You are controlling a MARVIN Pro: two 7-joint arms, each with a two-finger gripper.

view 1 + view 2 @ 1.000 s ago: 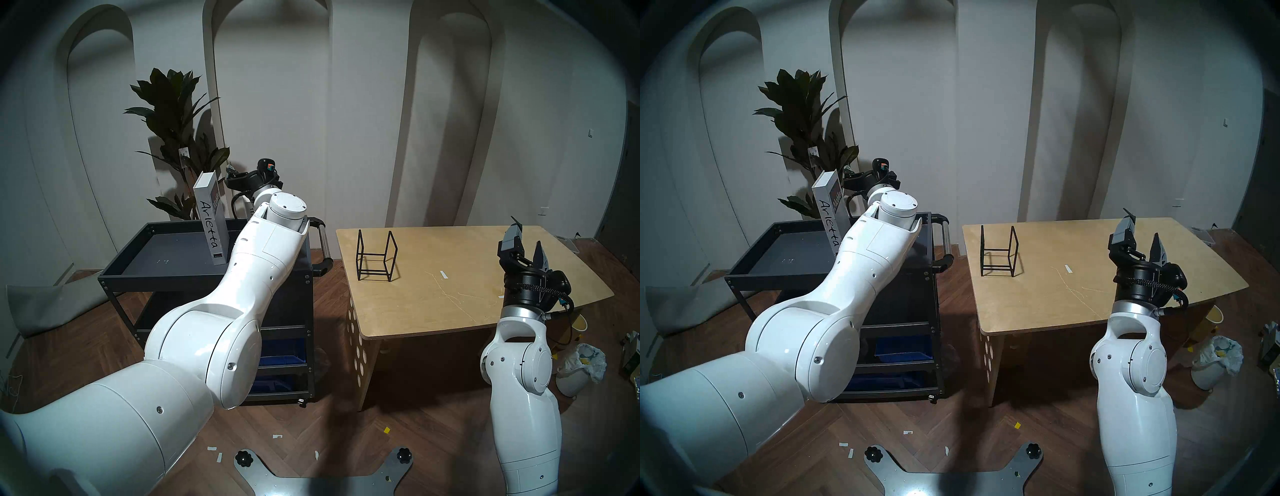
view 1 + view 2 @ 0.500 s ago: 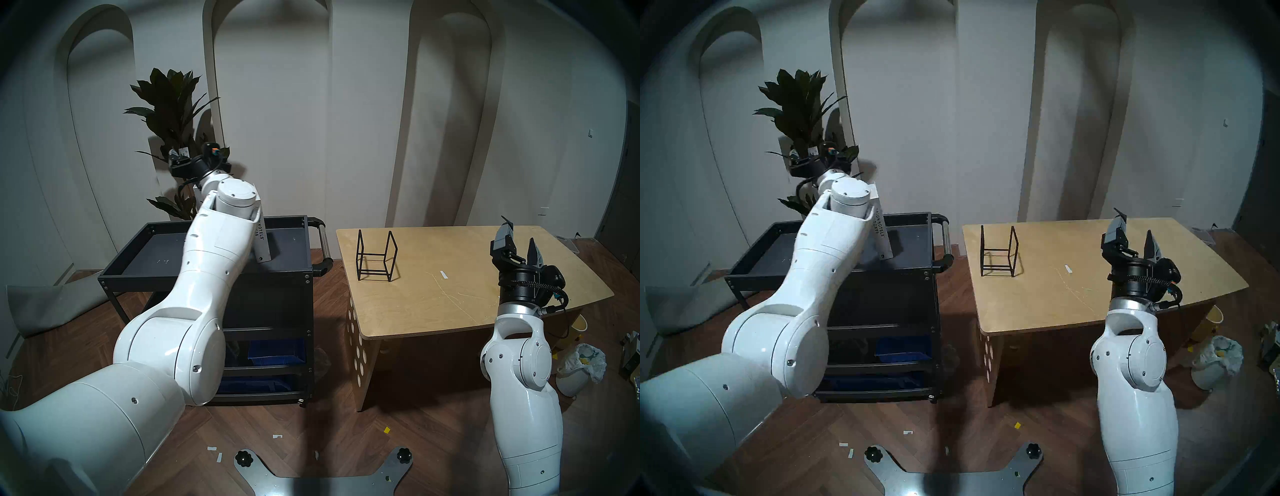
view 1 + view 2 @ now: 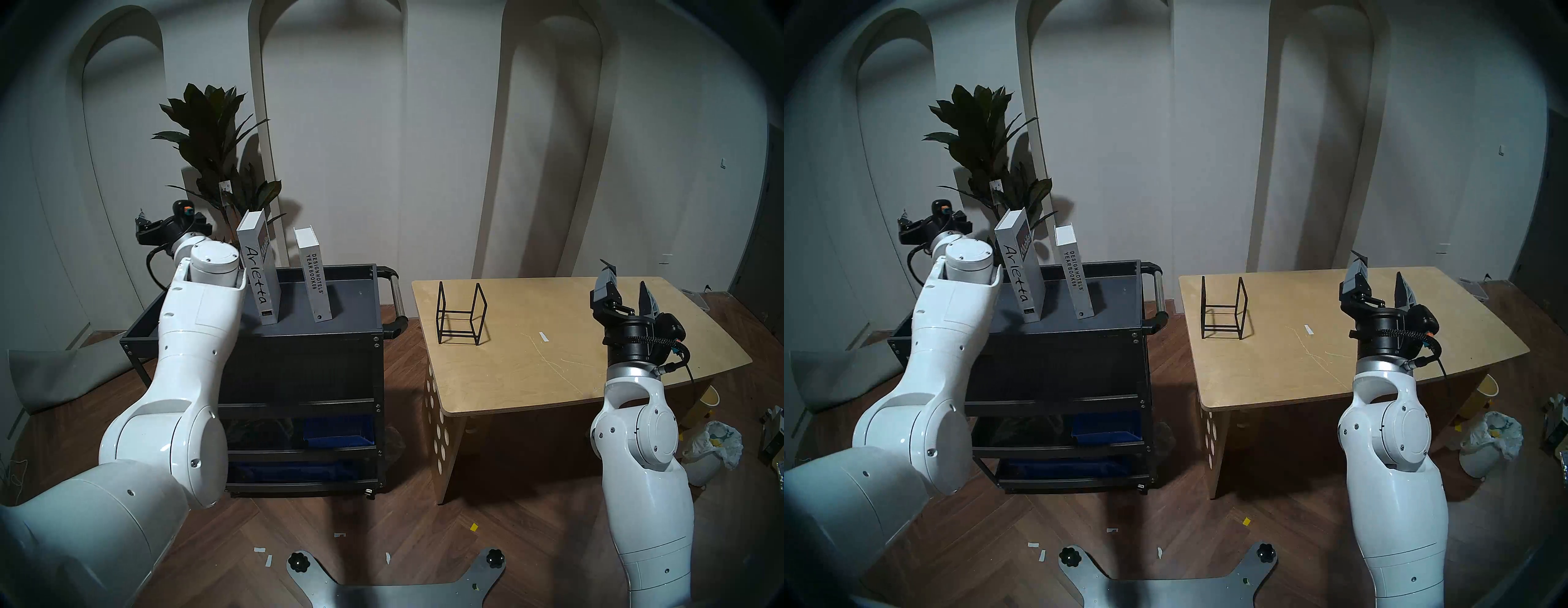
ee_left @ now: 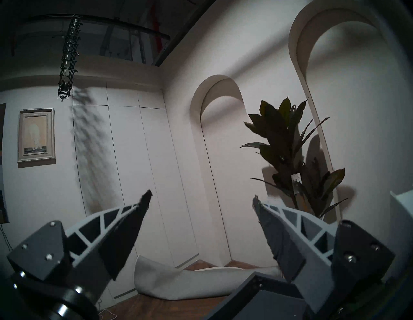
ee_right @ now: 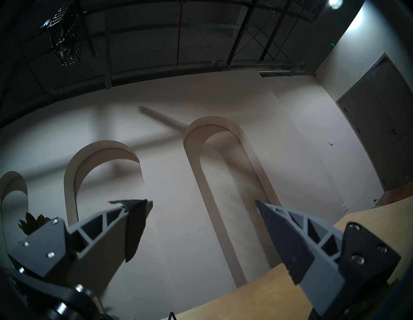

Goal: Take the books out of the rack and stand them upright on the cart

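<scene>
Left arm pose: we see the left arm (image 3: pixel 193 339) rise from the lower left of the head view and bend over the left end of the cart; its wrist points up and toward the upper left of the frame.
Left gripper: the left gripper (image 4: pixel 202 196) stands wide, with nothing between its fingers; in the wrist view only the wall and the plant (image 4: pixel 288 154) lie beyond it. It is well apart from both books.
Right arm pose: the right arm (image 3: pixel 636 446) stands at the right of the head view, forearm upright, in front of the table (image 3: pixel 551 382).
Right gripper: the right gripper (image 3: pixel 623 288) points upward and away from us, jaws wide and empty.
Arletta book: we find the taller book (image 3: pixel 259 271) on the top tray of the cart (image 3: pixel 297 339), centre left of the frame. Long axis near vertical, top leaning slightly left; spine faces us, lettering running top to bottom.
Yearbook: the shorter book (image 3: pixel 314 280) stands just right of the first, apart from it, on the same tray. Long axis upright, same slight lean; spine toward us.
Rack: the rack (image 3: pixel 460 314) sits empty on the left part of the table, centre of the frame.
</scene>
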